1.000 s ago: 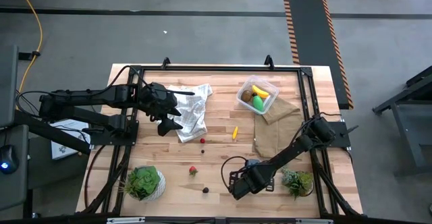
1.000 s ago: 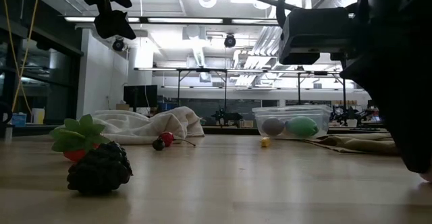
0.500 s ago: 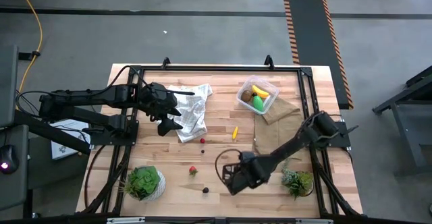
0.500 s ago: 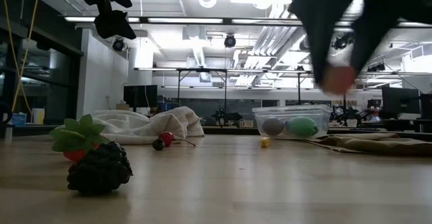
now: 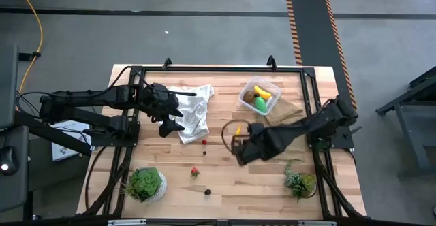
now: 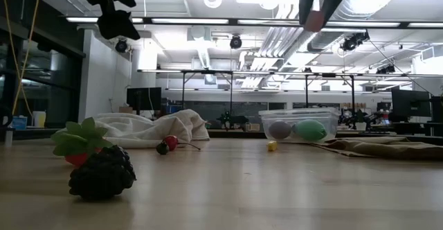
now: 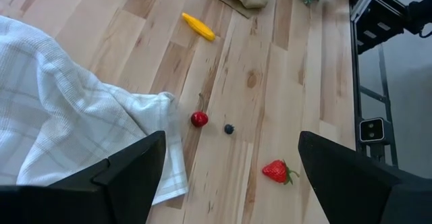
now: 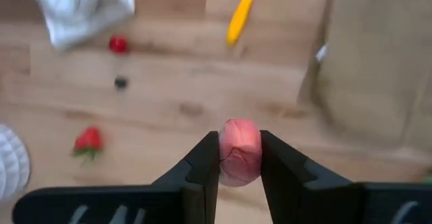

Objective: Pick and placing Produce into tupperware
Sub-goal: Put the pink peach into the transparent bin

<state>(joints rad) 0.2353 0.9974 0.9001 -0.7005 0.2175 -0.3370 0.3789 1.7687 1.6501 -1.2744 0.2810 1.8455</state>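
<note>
Right gripper (image 8: 239,173), clenched on pink fruit (image 8: 239,151), had swung from table's front edge toward tupperware (image 5: 259,97) — delivery nearing; left gripper (image 7: 229,160) idle, spread wide.

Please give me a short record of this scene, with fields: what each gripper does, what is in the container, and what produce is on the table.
right gripper: shut on a pink piece, raised above the table middle
left gripper: open, holds nothing, waits over the white cloth
container: holds a banana, a green oval and a brown ball
loose on table: yellow piece, red cherry, small dark berry, strawberry, blackberry
brown cloth: flat beside the container
</note>
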